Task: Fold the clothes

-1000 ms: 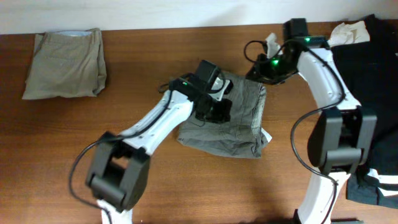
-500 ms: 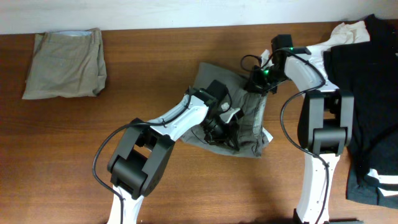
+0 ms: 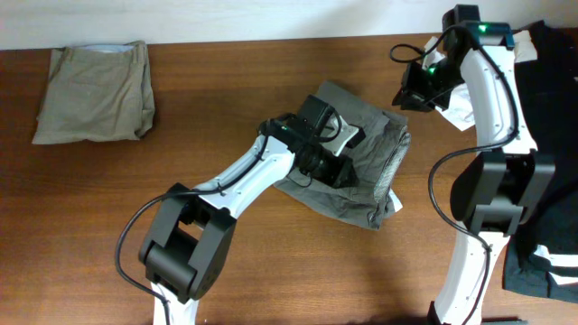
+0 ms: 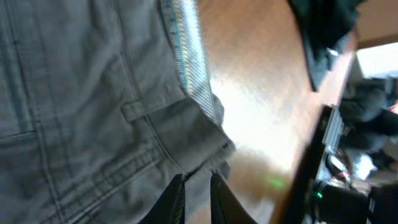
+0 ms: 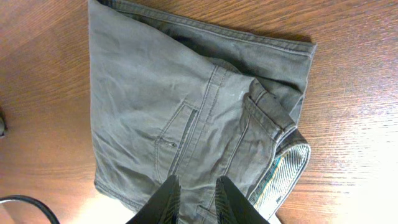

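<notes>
The grey shorts lie folded and skewed on the middle of the brown table. My left gripper is low over them. In the left wrist view its tips stand a narrow gap apart at the edge of the grey cloth, beside the striped waistband lining. My right gripper hangs high to the right of the shorts. It is open with nothing between its fingers, looking down on the whole shorts.
Folded khaki trousers lie at the far left. A black garment covers the right edge, with a white one beside it under the right arm.
My left gripper has slid to the right across the shorts, which now lie turned, and its jaws have parted. My right gripper has lifted away from the shorts to the upper right.
</notes>
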Controlling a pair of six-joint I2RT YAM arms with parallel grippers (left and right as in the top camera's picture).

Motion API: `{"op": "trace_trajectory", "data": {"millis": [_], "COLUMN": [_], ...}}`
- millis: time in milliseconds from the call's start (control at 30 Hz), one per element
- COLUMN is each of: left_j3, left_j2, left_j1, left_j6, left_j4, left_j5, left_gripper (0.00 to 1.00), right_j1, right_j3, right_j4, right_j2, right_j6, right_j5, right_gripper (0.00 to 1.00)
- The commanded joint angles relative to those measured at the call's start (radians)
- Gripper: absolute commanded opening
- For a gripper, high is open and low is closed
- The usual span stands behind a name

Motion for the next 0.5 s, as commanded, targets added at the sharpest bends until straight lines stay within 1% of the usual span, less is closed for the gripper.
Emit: {"op": "trace_trajectory", "data": {"millis": [0,100,167,233,300,333,367,433,467], "left_j3": [0.001,0.001,0.001,0.000,0.000,0.000,0.001,0.001,0.001], "left_j2": [0.037,0.090,0.134,0.159,0.195,0.201,0.200,0.163,0.118], "left_j1": [-0.035,-0.038,-0.042,-0.051,-0.072,-0.080,-0.085,-0.085,-0.077], "left_j6": [-0.077,-0.099,-0.111,-0.136,-0.136,-0.135,-0.125,-0.109,-0.066], "left_j4": [0.035,0.053,0.041,0.005,-0.047,-0.072,-0.084,-0.090,-0.090], "left_j5": [-0.116,-0.109,-0.043,-0.029,-0.005,0.042,0.053,0.047,0.042], "left_gripper": [0.15,0.15,0.15,0.15,0.14,0.11,0.09,0.08,0.08], "right_j1": [0.010,0.031,0.051,0.068,0.083,0.083,0.082,0.082,0.081], "right_j3": [0.010,0.010,0.010,0.010,0.010,0.010,0.010,0.010,0.010], "right_j4": [-0.014,-0.018,-0.017,-0.017,-0.018,-0.018,-0.020,-0.022,-0.025], "right_j2": [-0.015,-0.015,-0.015,-0.015,-0.015,-0.015,-0.015,-0.015,-0.015], "right_j6": [-0.012,-0.013,-0.013,-0.013,-0.016,-0.016,-0.016,-0.016,-0.016], "right_j5": [0.012,0.012,0.013,0.013,0.013,0.013,0.013,0.017,0.017], "right_gripper": [0.24,0.24,0.24,0.24,0.23,0.23,0.24,0.23,0.24]}}
